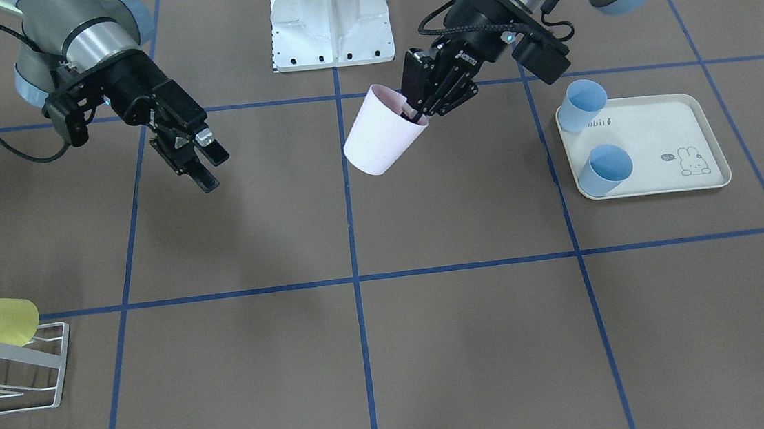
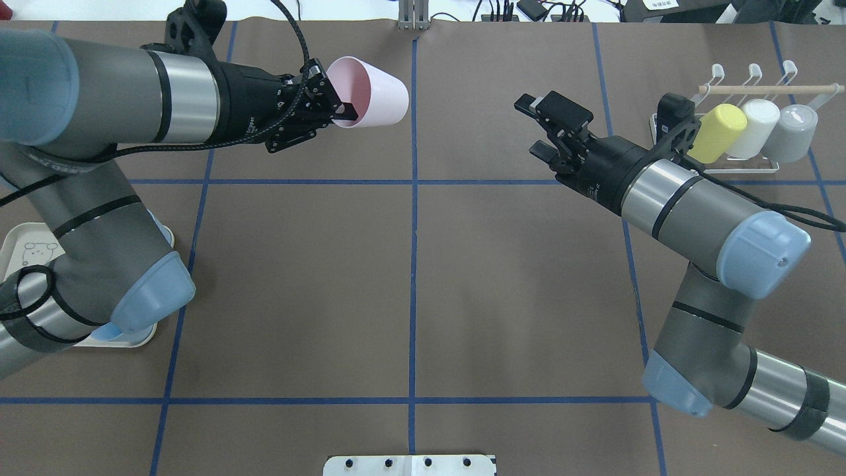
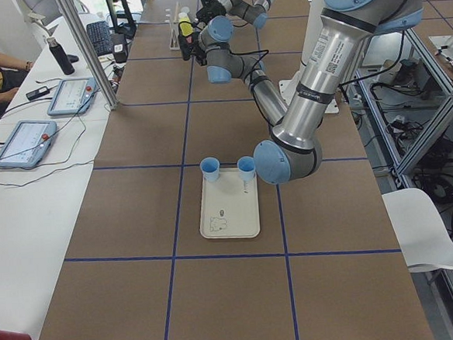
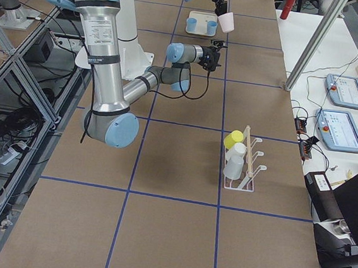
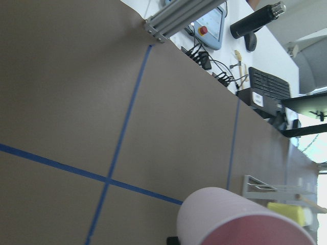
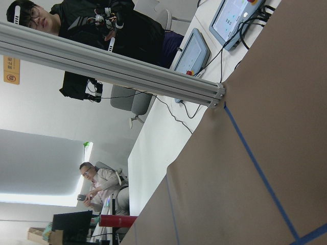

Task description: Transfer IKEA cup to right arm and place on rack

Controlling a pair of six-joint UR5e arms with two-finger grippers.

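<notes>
My left gripper [image 2: 334, 109] is shut on the rim of a pale pink cup [image 2: 370, 92] and holds it on its side above the table, one finger inside the mouth. It also shows in the front view [image 1: 382, 131] and the left wrist view [image 5: 240, 219]. My right gripper [image 2: 542, 125] is open and empty, apart from the cup, its fingers [image 1: 201, 158] pointing toward the table's middle. The white wire rack [image 2: 753, 122] with a wooden rod stands at the far right behind the right arm, and also shows in the front view [image 1: 22, 374].
The rack holds a yellow cup [image 2: 717, 132], a white cup [image 2: 753, 125] and a grey cup [image 2: 793, 129]. A cream rabbit-printed tray [image 1: 660, 149] with two blue cups [image 1: 587, 103] lies under the left arm. The robot base plate [image 1: 330, 18] stands at the table's edge.
</notes>
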